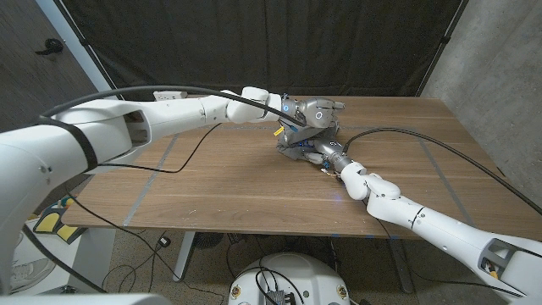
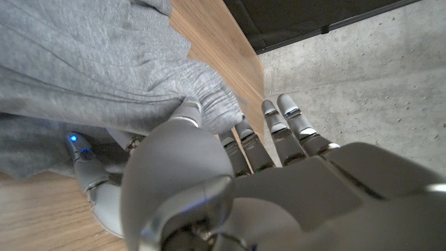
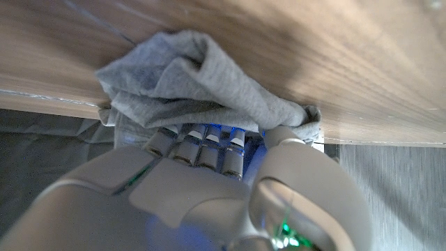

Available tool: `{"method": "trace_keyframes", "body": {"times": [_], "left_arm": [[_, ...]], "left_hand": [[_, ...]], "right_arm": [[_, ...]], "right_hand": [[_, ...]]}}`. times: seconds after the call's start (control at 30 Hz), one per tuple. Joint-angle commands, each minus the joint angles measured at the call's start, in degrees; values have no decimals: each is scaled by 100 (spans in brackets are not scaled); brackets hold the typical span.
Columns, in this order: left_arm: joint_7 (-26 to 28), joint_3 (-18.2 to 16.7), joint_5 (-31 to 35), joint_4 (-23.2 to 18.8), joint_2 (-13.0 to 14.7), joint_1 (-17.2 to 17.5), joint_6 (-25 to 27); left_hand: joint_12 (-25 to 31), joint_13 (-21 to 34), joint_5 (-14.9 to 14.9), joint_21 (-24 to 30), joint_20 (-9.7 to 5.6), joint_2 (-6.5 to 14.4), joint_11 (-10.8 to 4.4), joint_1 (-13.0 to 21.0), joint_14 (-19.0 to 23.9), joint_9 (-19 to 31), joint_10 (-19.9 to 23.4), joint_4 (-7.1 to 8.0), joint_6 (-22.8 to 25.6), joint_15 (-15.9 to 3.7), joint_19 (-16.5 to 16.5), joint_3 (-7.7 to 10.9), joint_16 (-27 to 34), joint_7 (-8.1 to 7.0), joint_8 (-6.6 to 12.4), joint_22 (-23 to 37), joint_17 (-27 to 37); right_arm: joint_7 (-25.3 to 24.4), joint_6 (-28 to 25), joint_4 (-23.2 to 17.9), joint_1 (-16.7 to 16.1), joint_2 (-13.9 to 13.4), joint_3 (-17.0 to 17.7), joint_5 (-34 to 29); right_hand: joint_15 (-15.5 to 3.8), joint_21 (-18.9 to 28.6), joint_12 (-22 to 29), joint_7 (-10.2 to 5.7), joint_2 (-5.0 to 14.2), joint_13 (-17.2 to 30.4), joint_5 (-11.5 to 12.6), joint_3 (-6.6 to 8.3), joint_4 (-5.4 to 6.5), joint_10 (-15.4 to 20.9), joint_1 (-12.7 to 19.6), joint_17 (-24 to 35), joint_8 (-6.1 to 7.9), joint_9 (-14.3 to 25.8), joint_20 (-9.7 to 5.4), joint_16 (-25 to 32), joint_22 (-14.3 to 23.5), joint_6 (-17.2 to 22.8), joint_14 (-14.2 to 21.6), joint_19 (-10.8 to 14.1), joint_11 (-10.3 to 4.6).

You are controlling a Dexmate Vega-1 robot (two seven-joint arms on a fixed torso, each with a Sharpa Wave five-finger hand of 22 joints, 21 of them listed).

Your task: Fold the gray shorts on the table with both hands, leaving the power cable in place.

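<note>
1 gray shorts (image 1: 298,142), 2 robot hands gripping.

wooden table (image 1: 254,191) | black curtain (image 1: 254,42) | concrete wall (image 1: 500,68)

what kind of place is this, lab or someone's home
Most likely a robotics lab or test bay, not a home: a black curtain backs the wooden table, a bare concrete wall stands beside it, and loose cables trail on the floor.

Shorts (image 1: 298,142) bunched on table (image 1: 212,182), toward far edge, right of centre. Left hand (image 1: 315,111) just behind and on shorts; right hand (image 1: 326,158) in front, touching. Cable (image 1: 423,140) on table, right of shorts.
</note>
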Motion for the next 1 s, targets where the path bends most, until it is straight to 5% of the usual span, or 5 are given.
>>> {"method": "trace_keyframes", "body": {"times": [0.03, 0.3, 0.7, 1.0], "left_arm": [[-394, -649, -67, -561, 330, 704, 459], [-966, -1195, 93, -921, 568, 1425, 1176], [-1123, -1620, 391, -1293, 920, 1889, 1172], [-1119, -1837, 532, -1439, 973, 2063, 1066]], "left_hand": [[-36, -4, 36, -75, 114, 19, 68, -448, -219, 1, -551, 199, -684, -830, -55, -55, -5, 18, -27, 13, 27], [-25, -3, 39, -150, 213, 110, 146, -1084, -595, 2, -1096, 480, -1373, -610, -158, -185, -15, 25, -24, 22, 46], [-1, -5, 35, -174, 240, 127, 134, -1189, -657, 1, -1146, 502, -1394, -594, -194, -196, -10, 6, 11, 21, 43], [13, -6, 36, -181, 240, 127, 131, -1217, -658, -1, -1147, 496, -1383, -604, -197, -195, -2, 1, 27, 19, 39]], "right_arm": [[212, -301, -504, -61, -113, 49, -282], [508, -631, -963, -11, -211, 65, -618], [870, -916, -1437, -46, -408, 158, -969], [1028, -1279, -1897, -398, -651, 340, -1104]], "right_hand": [[-145, 6, -6, -3, 7, 20, -8, -16, -14, -31, -48, 15, -18, 17, 43, 41, 15, -10, -10, 82, 27], [-144, 7, -3, -10, 3, 20, -7, -16, -15, -34, -57, 15, -18, 18, 52, 42, 16, -13, -13, 89, 7], [-156, 25, -1, -21, -2, 21, -5, -14, -17, -43, -71, 14, -18, 19, 41, 45, 16, -20, -13, 145, -1], [-172, 42, 11, -16, -2, 21, -4, -14, -15, -21, -81, 14, -10, 20, 33, 51, 16, -2, -3, 197, -8]]}}
